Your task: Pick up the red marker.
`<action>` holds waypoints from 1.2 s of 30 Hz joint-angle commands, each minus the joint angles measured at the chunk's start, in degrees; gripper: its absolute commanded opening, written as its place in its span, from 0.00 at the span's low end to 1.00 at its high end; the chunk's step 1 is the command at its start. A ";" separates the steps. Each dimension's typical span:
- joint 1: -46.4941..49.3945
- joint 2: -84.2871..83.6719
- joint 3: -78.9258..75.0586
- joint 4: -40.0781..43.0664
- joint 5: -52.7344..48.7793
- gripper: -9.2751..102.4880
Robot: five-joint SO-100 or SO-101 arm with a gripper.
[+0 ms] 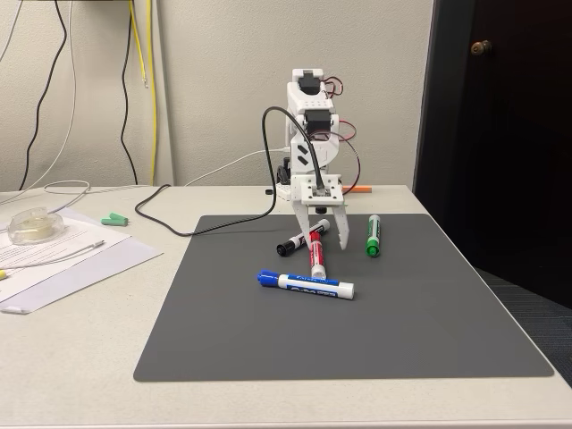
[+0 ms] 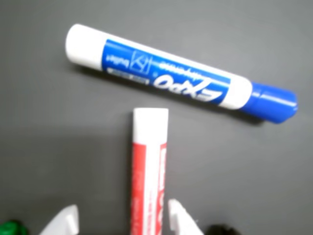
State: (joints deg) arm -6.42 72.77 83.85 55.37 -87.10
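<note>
Straddling the red marker (image 2: pixel 148 169) on the grey mat (image 1: pixel 429 313), gripper (image 1: pixel 319 248) fingers (image 2: pixel 182 221) spread either side, possibly brushing the barrel; lying just beside the blue marker (image 2: pixel 178 73).

Fixed view. Off-white wall (image 1: pixel 214 80) behind, flat even light. Dark door (image 1: pixel 500 134) at right with a round knob (image 1: pixel 481 47). Yellow cable (image 1: pixel 150 89) and black and white cords hang down the wall at left. Pale bench (image 1: pixel 80 349) carries a dark grey mat (image 1: pixel 384 322); loose papers (image 1: pixel 71 259) lie at its left edge. Dark carpet (image 1: pixel 536 313) lower right.
</note>
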 commanded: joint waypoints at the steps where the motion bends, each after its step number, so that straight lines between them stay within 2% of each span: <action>1: 0.79 0.44 -2.72 -1.49 -2.11 0.35; 13: 2.55 -2.37 -2.20 -3.08 -6.33 0.35; 26: 1.76 -7.47 -2.20 -2.11 -3.25 0.34; 28: 1.49 -7.47 -2.20 -1.93 -2.81 0.33; 31: 1.23 -7.56 -2.11 -1.76 -2.55 0.25; 36: 1.14 -7.12 -2.02 -1.41 -2.37 0.20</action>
State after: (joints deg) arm -5.62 65.30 82.71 53.35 -89.82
